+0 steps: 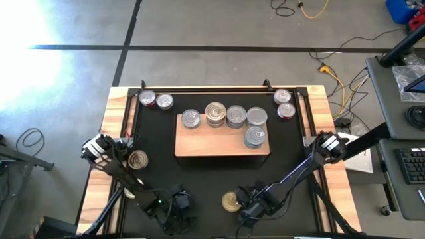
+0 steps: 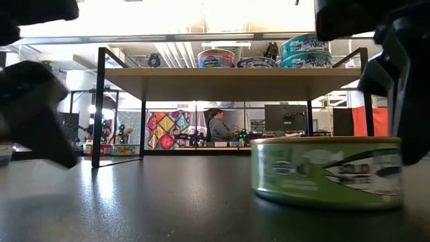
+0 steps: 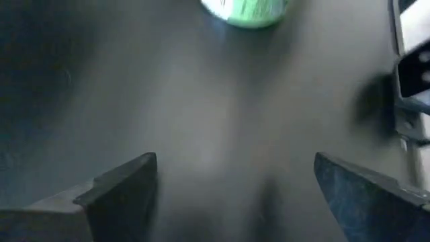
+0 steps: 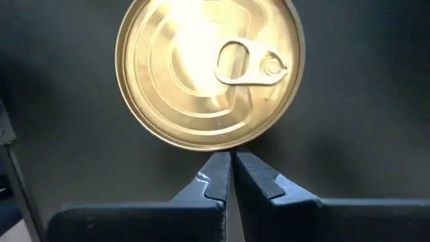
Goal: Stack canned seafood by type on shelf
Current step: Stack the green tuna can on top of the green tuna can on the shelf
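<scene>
several tins (image 1: 228, 117) already sit on the shelf (image 1: 199, 144). a gold-lid tin (image 1: 230, 202) lies at 6 o'clock, just past the closed right pincer (image 4: 230, 176). the left pincer (image 3: 235, 185) is open and empty. loose tins (image 1: 155, 100) wait at 11, more at 1 and 9.

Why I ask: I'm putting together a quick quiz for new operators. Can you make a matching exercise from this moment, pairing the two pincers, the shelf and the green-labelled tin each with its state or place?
Column one:
A. left pincer
B. right pincer
C. shelf
D. green-labelled tin

Column two:
1. shut
2. carries several tins
3. open, holding nothing
4. standing on the black mat, off the shelf

Pairs: A-3, B-1, C-2, D-4
</scene>
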